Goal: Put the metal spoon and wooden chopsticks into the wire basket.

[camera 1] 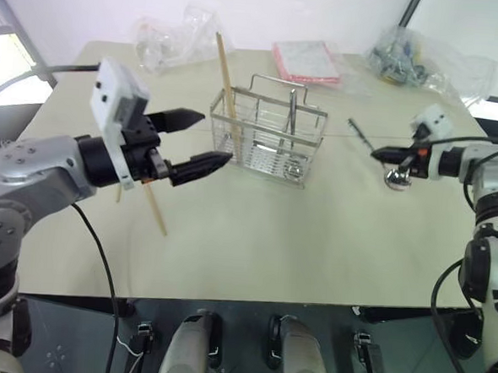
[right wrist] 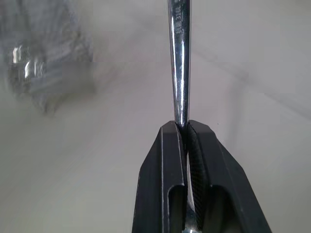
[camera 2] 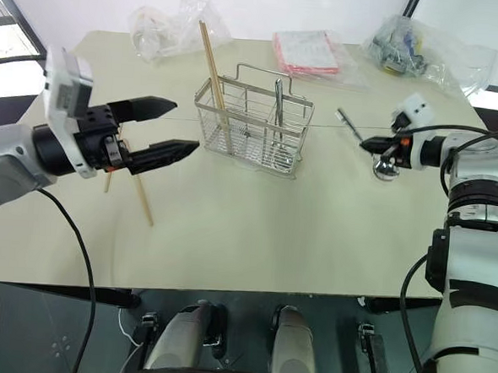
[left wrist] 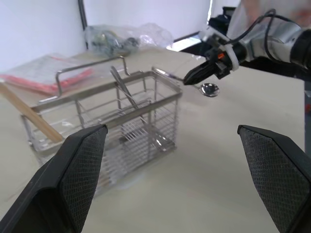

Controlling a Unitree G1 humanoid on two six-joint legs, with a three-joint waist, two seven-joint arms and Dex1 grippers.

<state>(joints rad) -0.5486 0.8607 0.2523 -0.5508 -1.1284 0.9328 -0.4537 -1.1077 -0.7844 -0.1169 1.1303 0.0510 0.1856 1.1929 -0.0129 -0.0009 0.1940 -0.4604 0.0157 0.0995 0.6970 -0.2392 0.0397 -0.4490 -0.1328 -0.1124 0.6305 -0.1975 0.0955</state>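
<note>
Beige table, white wall behind; right claw pinches metal spoon; left claw wide.

Lab – table with things on it, white walls.

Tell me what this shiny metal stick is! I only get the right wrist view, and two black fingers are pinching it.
Observer: It is the handle of the slim silver metal spoon. Your right end effector is shut on it.
Operator: Where is the basket it goes in?
Observer: The small silver wire basket stands near the middle of the table, to the left of that end effector.
Operator: Are the chopsticks in already?
Observer: One light-tan wooden chopstick stands in the basket's left end. The other chopstick lies on the table under the open left end effector.
</note>
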